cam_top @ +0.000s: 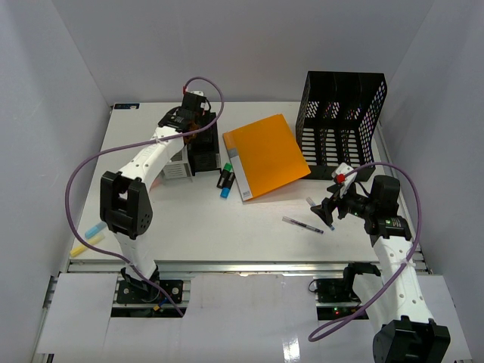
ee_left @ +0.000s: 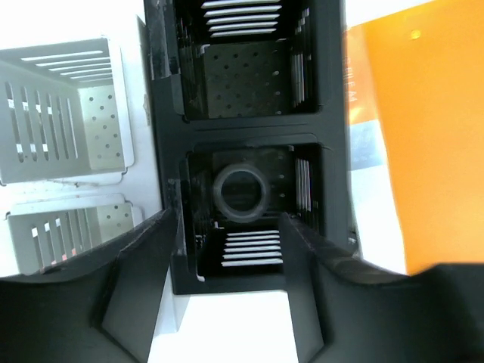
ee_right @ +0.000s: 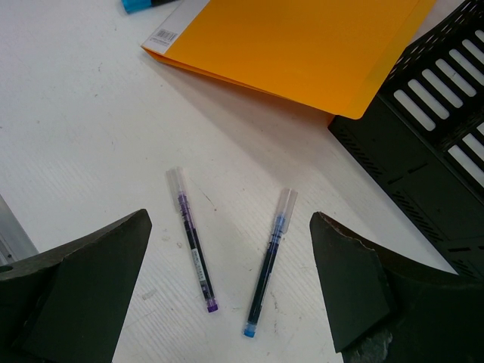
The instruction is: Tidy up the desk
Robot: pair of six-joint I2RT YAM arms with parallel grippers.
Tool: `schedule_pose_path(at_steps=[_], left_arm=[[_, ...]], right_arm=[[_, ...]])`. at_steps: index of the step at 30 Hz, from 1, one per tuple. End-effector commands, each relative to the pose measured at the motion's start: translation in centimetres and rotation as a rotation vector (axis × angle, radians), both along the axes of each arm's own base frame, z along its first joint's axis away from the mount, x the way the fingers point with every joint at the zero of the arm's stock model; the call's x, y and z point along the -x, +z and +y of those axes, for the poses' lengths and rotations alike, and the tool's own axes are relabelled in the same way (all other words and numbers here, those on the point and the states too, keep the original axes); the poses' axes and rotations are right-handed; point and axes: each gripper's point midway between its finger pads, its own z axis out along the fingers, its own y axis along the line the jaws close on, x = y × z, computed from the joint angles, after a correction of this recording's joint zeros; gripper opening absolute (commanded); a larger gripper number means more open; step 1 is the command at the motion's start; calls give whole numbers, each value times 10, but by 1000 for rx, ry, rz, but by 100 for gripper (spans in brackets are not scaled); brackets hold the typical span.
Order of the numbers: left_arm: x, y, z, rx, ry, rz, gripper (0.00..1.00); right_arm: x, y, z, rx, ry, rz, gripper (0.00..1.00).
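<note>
Your left gripper (ee_left: 231, 227) hangs over the back left part of the large flat white rectangular desk (cam_top: 242, 238), straight above a black perforated metal organiser box (ee_left: 242, 83). Its two dark fingers (ee_left: 144, 265) stand apart, one on each side of the box's nearer compartment, and they grip nothing. At the bottom of that compartment lies a dark round ring-shaped thing (ee_left: 240, 191); you cannot tell what it is. Just beside the black box, on its left, sits a pale perforated metal organiser (ee_left: 68, 113).

Your right gripper (ee_right: 231, 227) hovers over the front right part of the desk with its jaws spread wide and empty. Under it, two slim pens lie flat and apart on the tabletop: a purple clear-capped pen (ee_right: 193, 242) and a blue clear-capped pen (ee_right: 268, 261). Beyond them lies a flat orange plastic folder (ee_right: 302, 45), one corner touching a tall black mesh file rack (cam_top: 344, 121) at the back right.

Left of the folder, a green marker (cam_top: 227, 169) and a blue marker (cam_top: 224, 189) lie near each other. At the desk's front left edge rest a yellow highlighter (cam_top: 79, 248) and a light-blue highlighter (cam_top: 94, 229).
</note>
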Motion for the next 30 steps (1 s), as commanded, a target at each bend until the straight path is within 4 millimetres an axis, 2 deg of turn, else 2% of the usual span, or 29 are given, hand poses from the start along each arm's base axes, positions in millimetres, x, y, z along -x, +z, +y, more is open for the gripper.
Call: schedule_pose_path(at_steps=[1, 6, 9, 12, 14, 19, 24, 30], left_arm=[[55, 56, -44, 210, -295, -77, 54], [155, 48, -90, 445, -636, -6, 49], [191, 32, -106, 463, -720, 46, 47], [213, -2, -119, 406, -729, 128, 46], [208, -28, -117, 328, -672, 165, 47], [180, -74, -110, 148, -535, 211, 52], [152, -96, -107, 29, -459, 208, 54], [125, -113, -116, -36, -455, 199, 56]], right_arm=[[-1, 11, 1, -6, 12, -36, 92], [0, 11, 2, -9, 21, -36, 92], [-1, 9, 2, -12, 23, -29, 92], [0, 8, 2, -13, 23, -23, 92], [-1, 7, 2, -12, 19, -19, 92], [-2, 7, -1, -12, 7, -20, 92], [-3, 6, -2, -13, 3, -16, 92], [-3, 5, -3, -11, 1, -13, 92]])
